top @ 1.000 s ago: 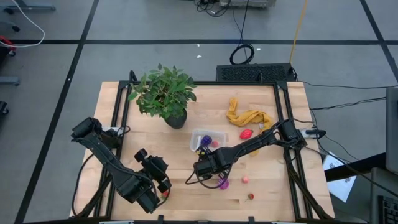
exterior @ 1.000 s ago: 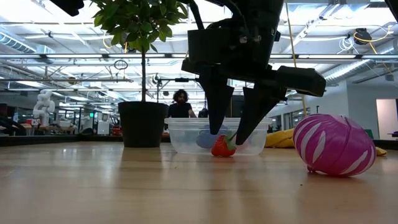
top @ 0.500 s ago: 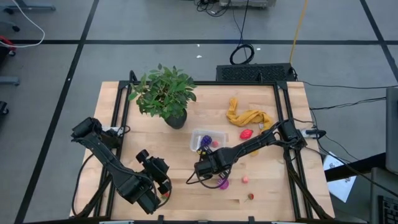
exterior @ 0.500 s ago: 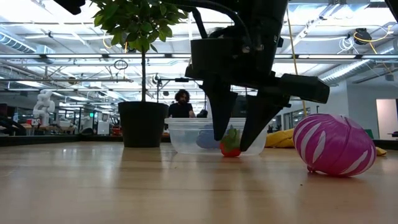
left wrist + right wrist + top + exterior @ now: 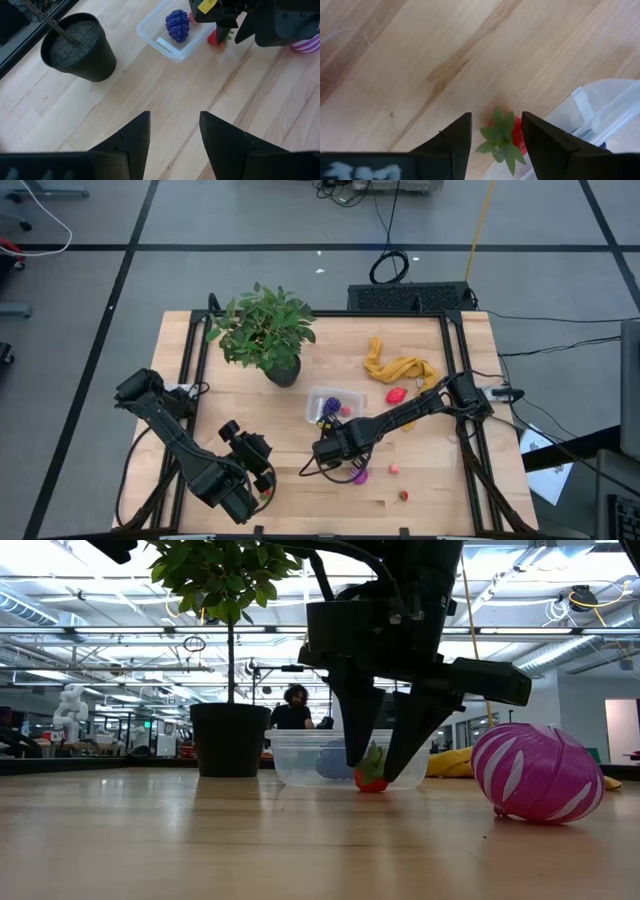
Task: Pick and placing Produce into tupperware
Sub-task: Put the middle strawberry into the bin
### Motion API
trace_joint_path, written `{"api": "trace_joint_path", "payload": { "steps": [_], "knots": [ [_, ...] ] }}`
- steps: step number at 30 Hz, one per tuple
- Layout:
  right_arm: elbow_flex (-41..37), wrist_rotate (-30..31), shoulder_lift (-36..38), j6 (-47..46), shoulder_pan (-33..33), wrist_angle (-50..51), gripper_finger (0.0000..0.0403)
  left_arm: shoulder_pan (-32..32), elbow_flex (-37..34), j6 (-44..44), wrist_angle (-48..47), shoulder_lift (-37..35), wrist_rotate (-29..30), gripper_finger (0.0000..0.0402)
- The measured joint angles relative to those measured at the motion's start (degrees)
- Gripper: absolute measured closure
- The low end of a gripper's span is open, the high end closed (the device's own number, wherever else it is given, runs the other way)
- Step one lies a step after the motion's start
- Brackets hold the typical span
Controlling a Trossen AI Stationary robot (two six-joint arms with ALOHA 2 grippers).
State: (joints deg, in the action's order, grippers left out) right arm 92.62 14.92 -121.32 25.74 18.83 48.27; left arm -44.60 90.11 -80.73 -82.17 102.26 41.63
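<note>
The produce is spread over the middle and lower right of the high view, and the tupperware sits near the middle, just below and right of the potted plant, the biggest thing on the table. You already have a purple bumpy fruit in the clear box.

Your right gripper hangs just below and left of the box in the high view. Its fingers point down, one on each side of a red strawberry. In the low view the berry sits on the wood between the tips. The jaws are partly open and close to the berry, but I can't tell if they touch it, so I judge it is not held yet.

The big striped magenta fruit lies just beside that gripper. A red fruit lies by the yellow cloth. A small pink one and a small red one sit near the bottom edge.

Your left gripper waits at the lower left of the high view, jaws partly open and holding nothing.

You are in the grab step, I think. Next you need to close on the berry, lift it, and carry it the short way over the box wall. Squeeze softly, or the small berry could pop out sideways.
</note>
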Motion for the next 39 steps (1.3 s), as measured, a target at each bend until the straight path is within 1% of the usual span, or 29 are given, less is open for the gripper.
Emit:
{"api": "trace_joint_path", "payload": {
  "steps": [28, 36, 39],
  "knots": [
    [0.00, 0.02, 0.00, -1.69, 0.41, 0.09, 0.0292, 0.00, 0.00, -0.02, 0.26, 0.00, 0.44, 0.0225],
    [0.00, 0.00, 0.00, -2.15, 1.55, -0.26, 0.0294, 0.00, 0.00, 0.00, 0.87, 0.00, 0.44, 0.0225],
    [0.00, 0.00, 0.00, -2.56, 1.55, 0.12, 0.0294, 0.00, 0.00, 1.23, 1.99, 0.00, 0.44, 0.0225]
  ]
}}
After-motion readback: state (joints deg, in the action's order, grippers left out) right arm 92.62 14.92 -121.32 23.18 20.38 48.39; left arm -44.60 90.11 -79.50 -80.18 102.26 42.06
